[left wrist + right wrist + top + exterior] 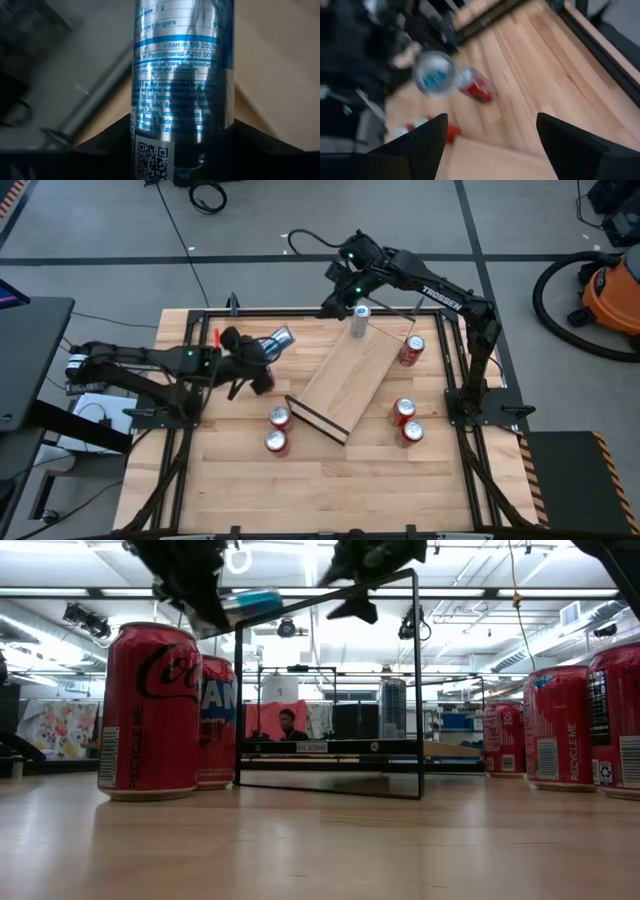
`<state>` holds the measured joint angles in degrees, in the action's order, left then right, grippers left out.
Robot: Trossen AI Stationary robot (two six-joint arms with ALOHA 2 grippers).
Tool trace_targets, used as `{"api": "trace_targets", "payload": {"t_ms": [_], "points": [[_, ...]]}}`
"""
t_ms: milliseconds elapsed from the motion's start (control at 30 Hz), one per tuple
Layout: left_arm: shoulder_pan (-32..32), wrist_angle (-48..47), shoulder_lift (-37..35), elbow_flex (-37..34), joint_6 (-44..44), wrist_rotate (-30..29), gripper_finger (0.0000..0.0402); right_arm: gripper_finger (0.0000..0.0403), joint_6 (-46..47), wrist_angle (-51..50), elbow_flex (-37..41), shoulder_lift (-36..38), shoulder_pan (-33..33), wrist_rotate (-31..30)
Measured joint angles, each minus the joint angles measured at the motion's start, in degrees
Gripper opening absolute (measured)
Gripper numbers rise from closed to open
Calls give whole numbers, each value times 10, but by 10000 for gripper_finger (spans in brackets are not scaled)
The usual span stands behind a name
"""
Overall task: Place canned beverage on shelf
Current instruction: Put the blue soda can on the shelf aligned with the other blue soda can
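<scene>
My left gripper (258,358) is over the table's left half and shut on a slim silver-and-blue can (279,338), held high above the table (250,606). The shelf (345,380), a long light-wood board with a dark near end, lies aslant across the middle. Its thin black wire frame (325,690) shows in the low view. A second silver can (360,320) stands upright on the board's far end. My right gripper (333,307) hovers open just beside that can, with nothing between its fingers (490,145). My left gripper pinches the silver-and-blue can between its two fingers, one on each side of the can's printed wall (165,135). The can sticks out past the fingertips toward the shelf's far end, tilted close to level. It is lifted clear of the table.
Red cans stand on the tabletop: two near the shelf's near left corner (279,418) (276,442), one right of the shelf's far end (411,350), two at its near right (403,411) (411,432). A black frame (455,395) borders the table.
</scene>
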<state>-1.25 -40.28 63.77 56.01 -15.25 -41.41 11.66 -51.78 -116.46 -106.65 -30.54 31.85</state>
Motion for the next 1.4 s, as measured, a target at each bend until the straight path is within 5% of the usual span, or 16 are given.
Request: {"api": "trace_targets", "payload": {"t_ms": [500, 1033, 1400], "points": [[41, 274, 89, 0, 327, -162, 240, 361, 81, 123, 0, 0, 30, -51], [57, 426, 96, -1, 397, -161, 240, 369, 80, 137, 1, 0, 41, -53], [57, 463, 112, -1, 469, -158, 240, 296, 77, 167, 1, -3, 72, -106]]}}
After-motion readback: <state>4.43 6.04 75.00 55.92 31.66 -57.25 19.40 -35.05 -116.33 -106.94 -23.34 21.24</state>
